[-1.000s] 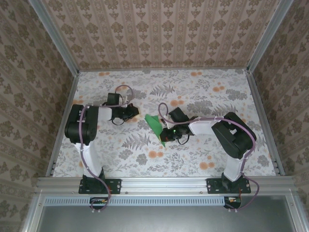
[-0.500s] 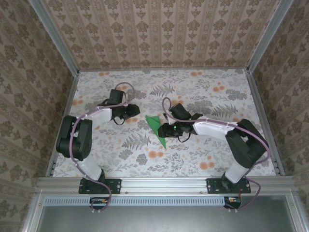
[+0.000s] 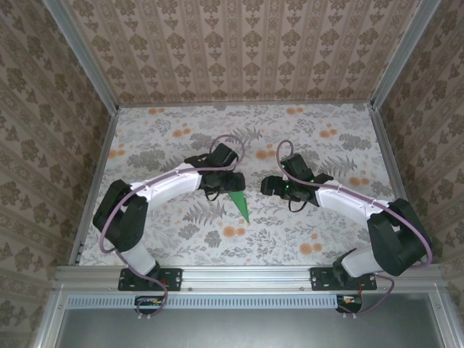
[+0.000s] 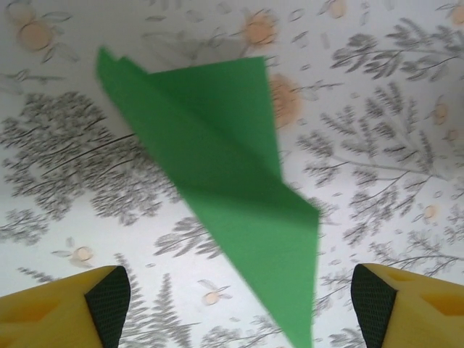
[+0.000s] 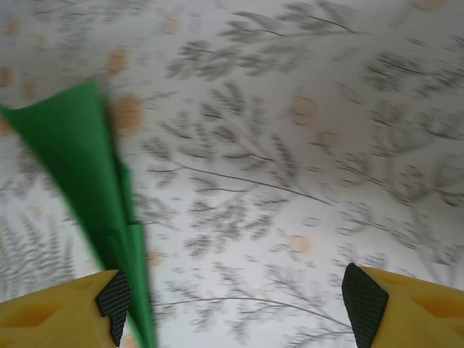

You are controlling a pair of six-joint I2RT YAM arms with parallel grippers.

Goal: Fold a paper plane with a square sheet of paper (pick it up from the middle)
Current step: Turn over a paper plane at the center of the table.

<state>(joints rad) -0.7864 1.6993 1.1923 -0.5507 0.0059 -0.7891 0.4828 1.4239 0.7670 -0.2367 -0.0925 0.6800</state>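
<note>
Both arms have moved in the last second: the left claw [image 3: 226, 185] now reaches over the paper plane [image 3: 239, 204], while the right claw [image 3: 267, 186] has let go of it and drawn off to its right. Each claw stands wide, holding nothing. The green dart lies on the floral table [image 3: 326, 130] near its middle, its tip toward the arm bases.
</note>
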